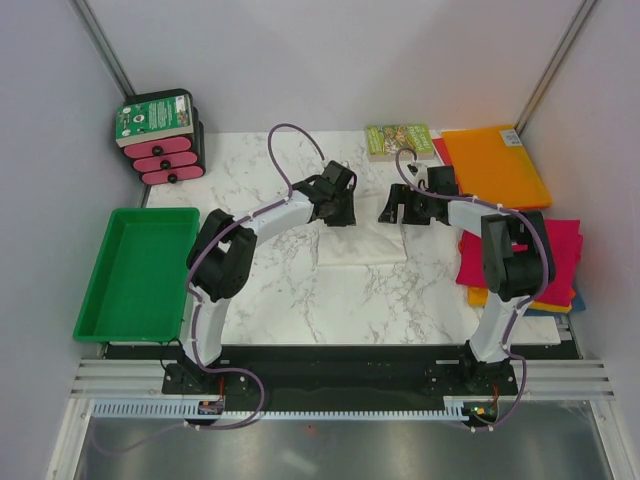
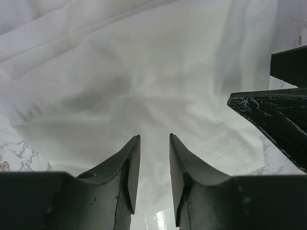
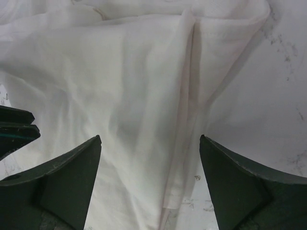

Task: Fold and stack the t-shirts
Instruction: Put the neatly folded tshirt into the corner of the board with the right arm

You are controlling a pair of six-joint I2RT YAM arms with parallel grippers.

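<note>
White t-shirt [image 1: 362, 248] lies on the marble tabletop [image 1: 290, 290] near its middle, spread in a rough, wrinkly rectangle, with both arms reaching over its far edge. The left jaws hang above the cloth at its far-left corner. In the left wrist view they stand a narrow gap apart with nothing pinched between them, only white fabric below. The right jaws are over the far-right part of the shirt and spread wide (empty too). The right wrist view shows a long fold line [image 3: 189, 72] running down the cloth between them, and bare marble to the right of the shirt's edge. Each wrist camera catches a bit of the other arm's dark fingers at its side, so the two sets of jaws are near each other but apart.

The other t-shirts sit at the right. A flat orange one [image 1: 495, 165] lies at the back right corner. Nearer, a magenta one [image 1: 555, 250] tops a small stack with an orange edge [image 1: 480, 297] and a sliver of blue [image 1: 572, 300] showing under it. A green book [image 1: 398, 140] lies at the back, just left of the orange shirt. A green tray [image 1: 135, 270] sits at the left edge.
</note>
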